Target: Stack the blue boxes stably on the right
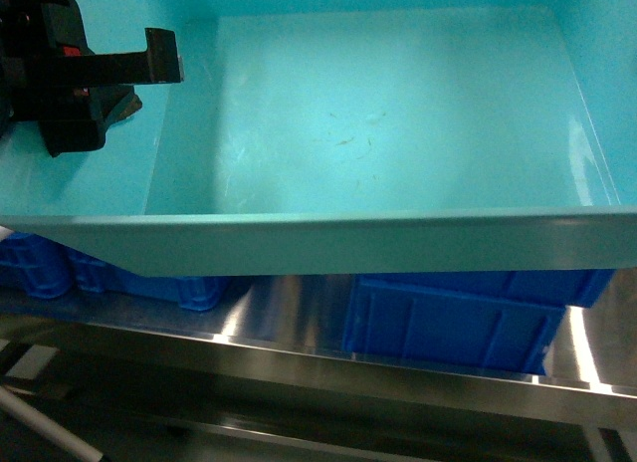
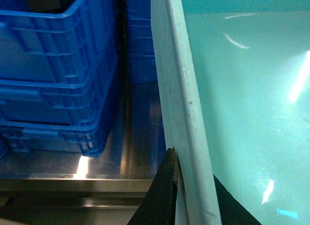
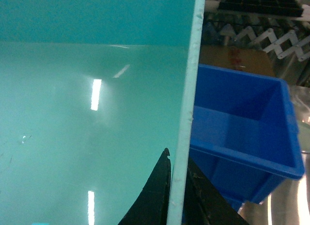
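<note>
The light turquoise tub (image 1: 398, 133) fills most of the head view, held off the steel table with its open side up. My left gripper (image 2: 191, 176) is shut on the tub's left wall, one black finger (image 2: 162, 196) outside and one inside; its body shows at the head view's top left (image 1: 164, 69). My right gripper (image 3: 178, 159) is shut on the tub's right wall (image 3: 186, 113) in the same way. A dark-blue crate (image 1: 458, 318) stands on the table under the tub's right half. In the right wrist view its empty inside (image 3: 242, 128) lies just right of the tub.
More dark-blue crates (image 2: 53, 74) are stacked on the steel table (image 2: 135, 137) left of the tub, also seen under its front rim (image 1: 40, 268). A brown cardboard box (image 3: 232, 60) sits behind the right crate, with a black tray (image 3: 261, 4) farther back. The table's front edge (image 1: 299, 357) is near.
</note>
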You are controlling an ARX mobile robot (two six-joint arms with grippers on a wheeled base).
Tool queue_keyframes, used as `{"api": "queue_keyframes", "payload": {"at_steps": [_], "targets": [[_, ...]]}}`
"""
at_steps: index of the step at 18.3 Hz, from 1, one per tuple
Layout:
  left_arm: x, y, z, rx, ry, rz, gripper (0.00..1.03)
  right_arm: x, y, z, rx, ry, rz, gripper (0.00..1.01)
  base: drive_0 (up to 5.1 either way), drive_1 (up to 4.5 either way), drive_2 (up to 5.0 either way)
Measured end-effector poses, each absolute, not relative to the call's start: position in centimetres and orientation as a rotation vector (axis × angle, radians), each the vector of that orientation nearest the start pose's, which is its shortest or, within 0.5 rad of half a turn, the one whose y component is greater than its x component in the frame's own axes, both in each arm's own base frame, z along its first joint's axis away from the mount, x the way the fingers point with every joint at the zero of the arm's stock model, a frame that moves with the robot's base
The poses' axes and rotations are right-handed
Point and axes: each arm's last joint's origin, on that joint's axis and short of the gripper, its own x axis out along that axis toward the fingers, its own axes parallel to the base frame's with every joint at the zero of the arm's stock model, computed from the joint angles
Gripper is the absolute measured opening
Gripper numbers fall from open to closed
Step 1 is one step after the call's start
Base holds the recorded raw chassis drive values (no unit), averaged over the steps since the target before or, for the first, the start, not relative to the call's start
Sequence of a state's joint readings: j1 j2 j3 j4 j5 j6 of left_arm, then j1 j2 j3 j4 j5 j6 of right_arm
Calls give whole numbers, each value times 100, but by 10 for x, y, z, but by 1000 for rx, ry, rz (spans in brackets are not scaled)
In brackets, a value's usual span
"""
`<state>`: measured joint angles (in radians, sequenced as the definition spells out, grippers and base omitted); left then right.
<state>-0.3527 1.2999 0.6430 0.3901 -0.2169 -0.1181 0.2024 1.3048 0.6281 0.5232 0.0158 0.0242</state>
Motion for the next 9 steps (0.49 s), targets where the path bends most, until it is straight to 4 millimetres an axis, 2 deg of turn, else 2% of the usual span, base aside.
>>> {"api": "queue_keyframes", "payload": {"at_steps": [4, 7, 9], "targets": [[258, -90, 230, -42, 266, -126, 5, 269, 53, 237, 8, 157, 177, 7, 434, -181, -181], [258, -90, 230, -41, 269, -124, 5, 269, 53, 237, 7, 156, 179, 7, 0, 0, 0], [258, -90, 230, -42, 265, -124, 5, 269, 53, 238, 5, 149, 179, 7, 3, 337, -330]]}}
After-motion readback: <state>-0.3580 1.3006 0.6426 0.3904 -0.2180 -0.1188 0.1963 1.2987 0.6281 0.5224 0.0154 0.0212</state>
